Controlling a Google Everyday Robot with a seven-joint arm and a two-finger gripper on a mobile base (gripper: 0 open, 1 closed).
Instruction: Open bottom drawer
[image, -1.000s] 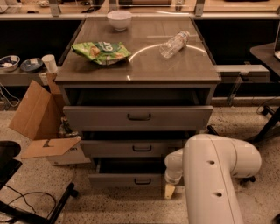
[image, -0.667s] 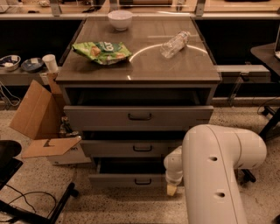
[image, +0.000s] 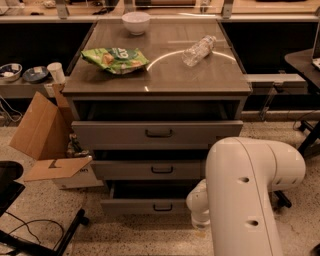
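Observation:
The bottom drawer (image: 145, 205) is the lowest of three grey drawers in the cabinet, with a small dark bar handle (image: 162, 207). It stands pulled out a little, with a dark gap above its front. My white arm (image: 250, 195) fills the lower right. My gripper (image: 199, 225) hangs at the end of the wrist, low by the right end of the bottom drawer's front, close to the floor. The arm hides the drawer's right end.
The middle drawer (image: 150, 170) and the wide top drawer (image: 155, 134) are also partly out. On the cabinet top lie a green chip bag (image: 116, 59), a plastic bottle (image: 199, 50) and a white bowl (image: 136, 22). An open cardboard box (image: 47, 137) stands left.
The arm's large white link has shifted slightly right and upward. The wrist by the bottom drawer and the drawers look unchanged.

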